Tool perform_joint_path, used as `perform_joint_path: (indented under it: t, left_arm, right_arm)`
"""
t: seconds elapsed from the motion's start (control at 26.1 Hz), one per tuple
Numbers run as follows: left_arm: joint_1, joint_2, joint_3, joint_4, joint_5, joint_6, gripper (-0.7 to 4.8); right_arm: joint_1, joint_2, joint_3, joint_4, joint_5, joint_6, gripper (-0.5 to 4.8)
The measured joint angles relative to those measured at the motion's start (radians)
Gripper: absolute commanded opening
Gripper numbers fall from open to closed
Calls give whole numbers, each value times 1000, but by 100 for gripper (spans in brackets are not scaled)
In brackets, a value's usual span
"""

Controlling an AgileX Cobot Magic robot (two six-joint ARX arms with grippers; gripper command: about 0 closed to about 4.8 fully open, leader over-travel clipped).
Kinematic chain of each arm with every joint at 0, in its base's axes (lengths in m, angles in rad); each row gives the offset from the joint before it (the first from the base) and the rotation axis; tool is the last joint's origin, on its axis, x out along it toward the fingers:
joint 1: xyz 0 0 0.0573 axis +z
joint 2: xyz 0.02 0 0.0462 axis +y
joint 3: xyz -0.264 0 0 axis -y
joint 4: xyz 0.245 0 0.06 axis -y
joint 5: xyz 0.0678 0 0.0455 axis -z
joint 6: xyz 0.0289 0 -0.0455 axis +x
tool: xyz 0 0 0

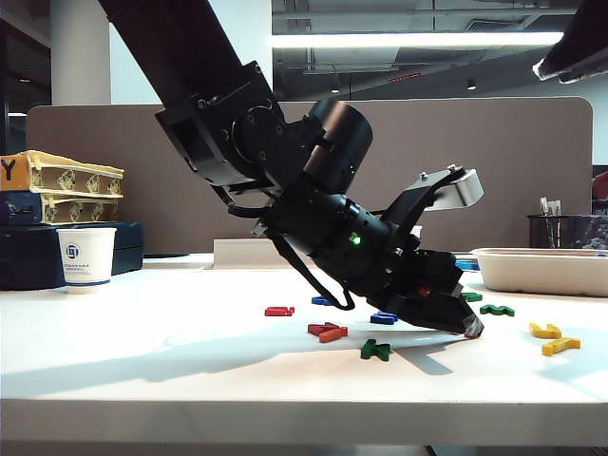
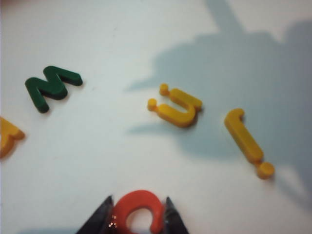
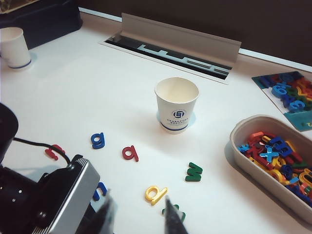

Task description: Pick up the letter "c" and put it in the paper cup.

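Letter "c" between left claw tips

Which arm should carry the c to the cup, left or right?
Left. The left claw already has its fingers on either side of the orange-red letter "c" on the table. The right claw is mostly closed, holds nothing, and hangs above the paper cup.

Cut off, blurred or blocked

In the left wrist view the orange-red plastic letter "c" runs off the frame edge between the left gripper's dark fingertips; the right gripper fingers blur in the right wrist view; beside the "c", an orange letter is clipped.
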Motion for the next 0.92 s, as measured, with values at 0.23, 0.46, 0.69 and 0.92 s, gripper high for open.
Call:
perform_joint_path:
  t: [0.23, 0.46, 0.69, 0.92]
  left_arm:
    - [0, 0, 0, 0, -3, 0, 115]
    - [0, 0, 0, 2, -15, 0, 106]
    - [0, -9, -2, -8, -23, 0, 106]
    - [0, -39, -2, -6, -30, 0, 106]
  right_arm:
    - [8, 0, 0, -11, 15, -13, 131]
    - [8, 0, 0, -11, 21, -13, 131]
    - [8, 0, 0, -12, 21, -14, 131]
    - [8, 0, 0, -18, 26, -18, 131]
